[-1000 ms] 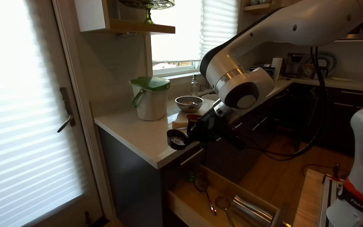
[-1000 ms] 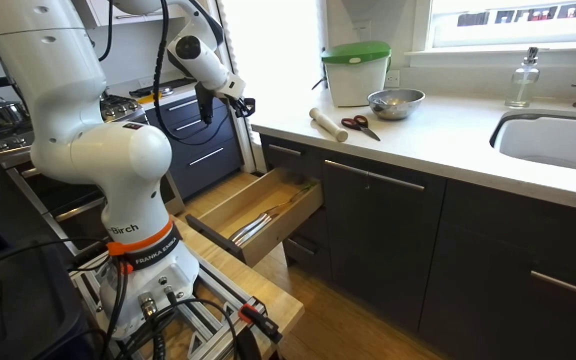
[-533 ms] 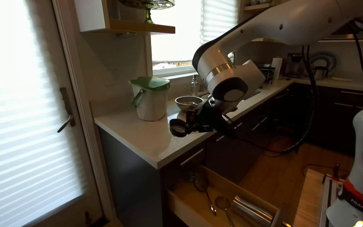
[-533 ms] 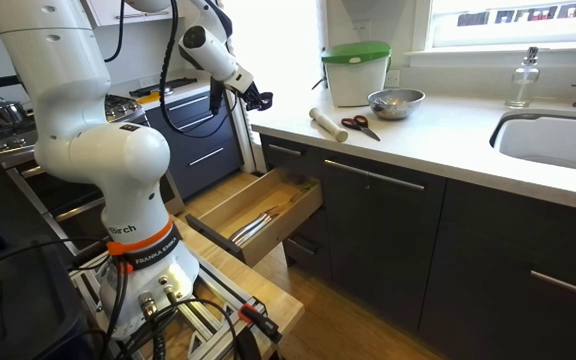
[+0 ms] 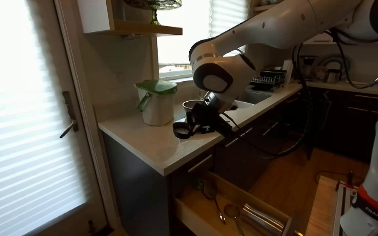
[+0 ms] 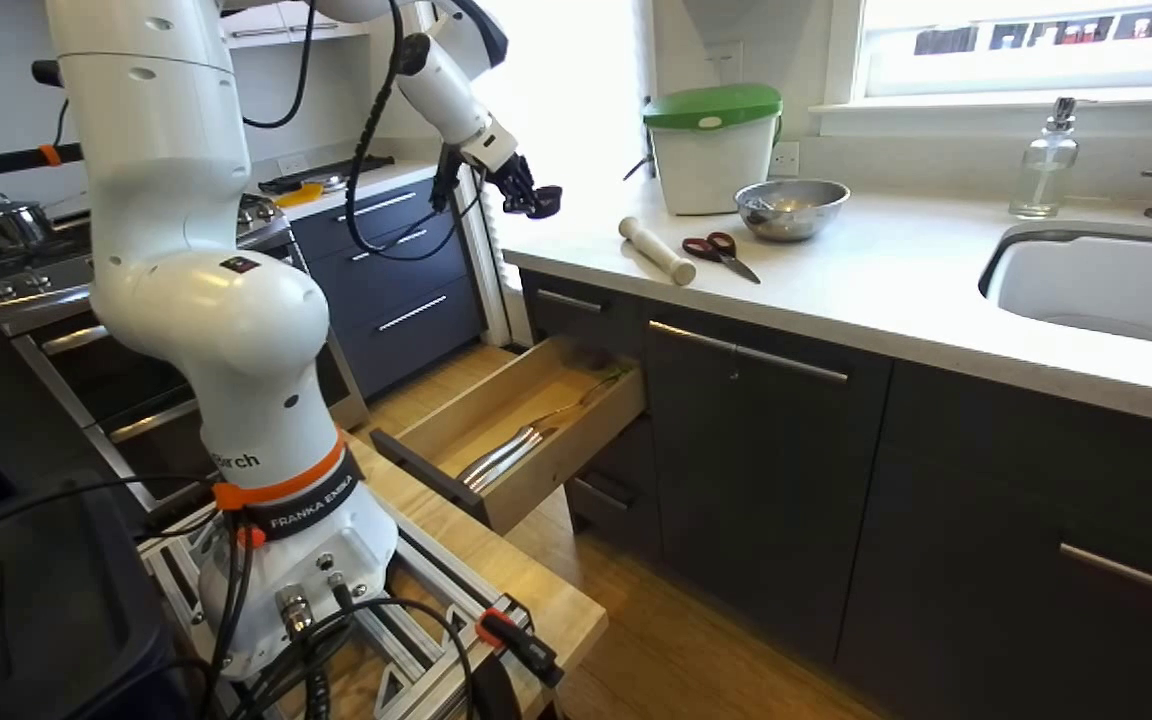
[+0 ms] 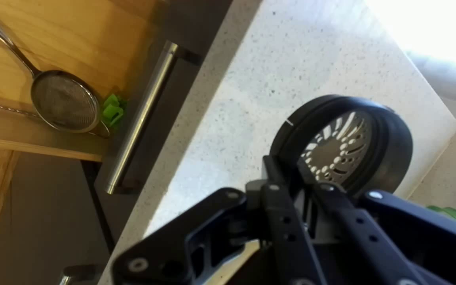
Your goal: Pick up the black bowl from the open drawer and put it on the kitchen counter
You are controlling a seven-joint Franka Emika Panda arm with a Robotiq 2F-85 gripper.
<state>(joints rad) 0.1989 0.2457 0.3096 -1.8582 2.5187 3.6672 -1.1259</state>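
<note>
Across the wrist view, from the left, we see the wide, pale-wood open drawer (image 7: 4,81), a round metal mesh strainer (image 7: 65,101) and a bright green object (image 7: 113,111) inside it. Further right lies our long, cream-white bench (image 7: 251,91). Above it, our black two-fingered claw (image 7: 287,168) is clamped on the rim of the small, round black bowl (image 7: 342,144), its silvery base perforated.

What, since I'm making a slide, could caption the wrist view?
Gripper holding the black bowl by its edge over the kitchen counter; a mesh strainer lies in the open drawer.
</note>
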